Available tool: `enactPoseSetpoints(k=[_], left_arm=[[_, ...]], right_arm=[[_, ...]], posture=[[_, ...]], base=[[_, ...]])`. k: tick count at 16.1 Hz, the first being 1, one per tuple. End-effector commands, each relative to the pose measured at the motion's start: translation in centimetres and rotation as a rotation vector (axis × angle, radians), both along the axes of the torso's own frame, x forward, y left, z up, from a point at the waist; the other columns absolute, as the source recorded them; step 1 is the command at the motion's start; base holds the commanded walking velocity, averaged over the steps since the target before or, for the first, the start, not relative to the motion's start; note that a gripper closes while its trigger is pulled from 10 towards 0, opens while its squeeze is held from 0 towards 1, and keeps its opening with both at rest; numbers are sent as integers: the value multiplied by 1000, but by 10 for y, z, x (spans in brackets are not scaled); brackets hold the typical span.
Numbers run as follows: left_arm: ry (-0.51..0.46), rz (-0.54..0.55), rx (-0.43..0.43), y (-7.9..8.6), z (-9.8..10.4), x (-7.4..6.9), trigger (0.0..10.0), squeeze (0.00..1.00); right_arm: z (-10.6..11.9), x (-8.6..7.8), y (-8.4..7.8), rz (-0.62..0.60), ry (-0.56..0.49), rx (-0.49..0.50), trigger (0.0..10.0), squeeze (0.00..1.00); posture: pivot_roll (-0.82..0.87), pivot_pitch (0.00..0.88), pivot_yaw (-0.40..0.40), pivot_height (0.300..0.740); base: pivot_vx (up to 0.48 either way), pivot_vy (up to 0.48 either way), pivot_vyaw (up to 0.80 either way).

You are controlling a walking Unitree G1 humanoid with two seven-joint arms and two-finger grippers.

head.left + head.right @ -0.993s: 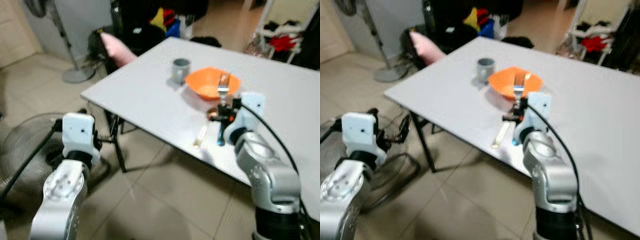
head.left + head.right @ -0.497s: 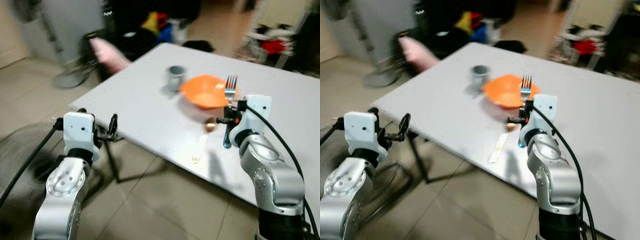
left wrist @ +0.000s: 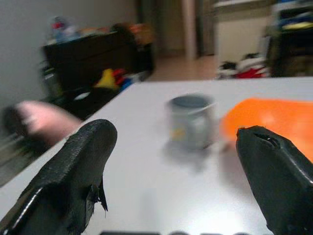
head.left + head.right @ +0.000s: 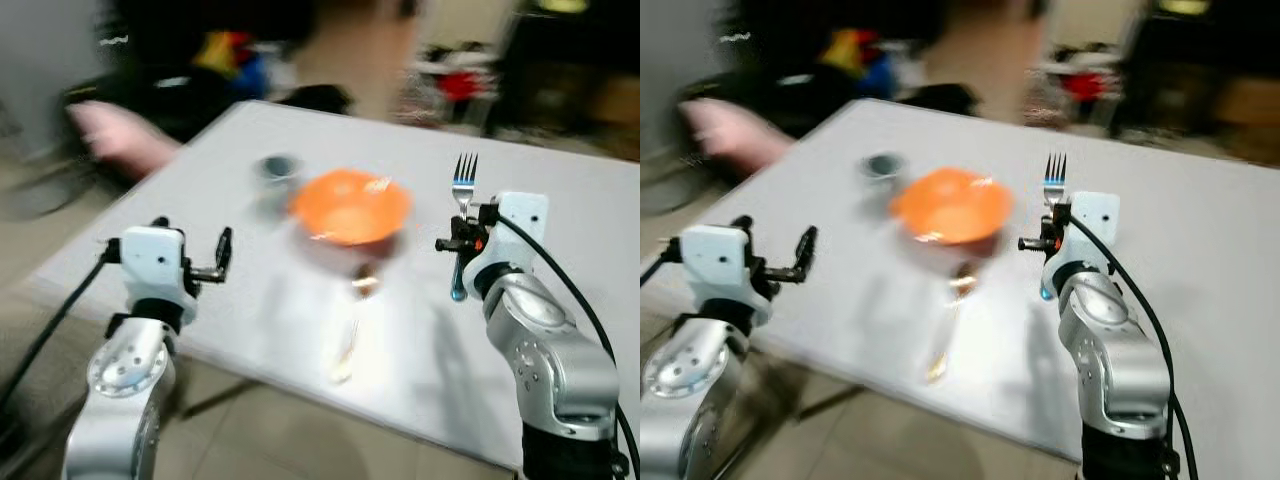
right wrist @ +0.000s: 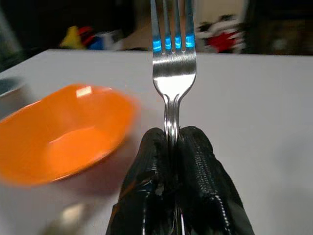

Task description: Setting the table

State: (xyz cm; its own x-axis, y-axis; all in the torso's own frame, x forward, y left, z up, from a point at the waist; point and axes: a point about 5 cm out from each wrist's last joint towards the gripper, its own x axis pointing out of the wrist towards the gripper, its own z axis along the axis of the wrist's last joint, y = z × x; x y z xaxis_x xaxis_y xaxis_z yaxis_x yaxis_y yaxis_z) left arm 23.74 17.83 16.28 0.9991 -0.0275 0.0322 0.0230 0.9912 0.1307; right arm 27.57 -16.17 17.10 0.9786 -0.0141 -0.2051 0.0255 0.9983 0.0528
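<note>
Nearest the robot, the two arms are framing the near edge of the white tabletop [image 4: 590,210]. The right gripper [image 5: 172,147] is pinching the neck of a fork [image 4: 464,185] between its closed black fingers, holding it upright with the tines pointing up and a blue-tipped handle hanging down below the grip, above the tabletop and to the right of the bowl. The left gripper [image 4: 212,262] is hovering over the near left part of the tabletop with its fingers spread wide and nothing between them, aimed toward the cup.

A little farther in, a pale utensil [image 4: 345,345], too blurred to name with certainty but possibly a spoon, is lying on the tabletop just in front of the orange bowl [image 4: 351,205]. The bowl is sitting empty near the middle of the tabletop, and a small grey cup [image 4: 277,168] is standing just beyond and to its left.

Judging by this layout, the setting is looking partly done: bowl, cup and one utensil are already lying in place, while the fork is not yet set down. Laying it beside the bowl seems to be what is remaining.

Beyond the tabletop the room is dissolving into blur, with colourful clutter [image 4: 225,55] against dark furniture. No brand, label or writing is showing legibly anywhere.
</note>
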Motion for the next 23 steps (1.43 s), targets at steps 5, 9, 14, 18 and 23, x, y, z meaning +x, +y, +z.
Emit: enactPoseSetpoints(k=[5,9,14,18,23], left_arm=[[-30,-17,22,2,11,-3,10000,0],[-29,-18,43,5,14,2,10000,0],[-23,-29,45,4,14,4,10000,0],[-10,-33,39,3,12,-3,10000,0],[13,-33,23,-2,8,-13,10000,0]], right_arm=[[-4,-6,0,10,27,13,10000,0],[-4,-8,0,-11,31,45,10000,0],[3,-9,-1,-3,13,50,10000,0],[16,-9,8,108,-45,76,10000,0],[27,-13,26,278,-58,114,10000,0]], posture=[[-40,0,49,740],[-49,0,69,740],[-55,0,80,740],[-49,0,78,740],[-39,0,67,740]], base=[[0,69,0],[0,480,-311],[0,480,-586],[0,479,0],[0,475,0]])
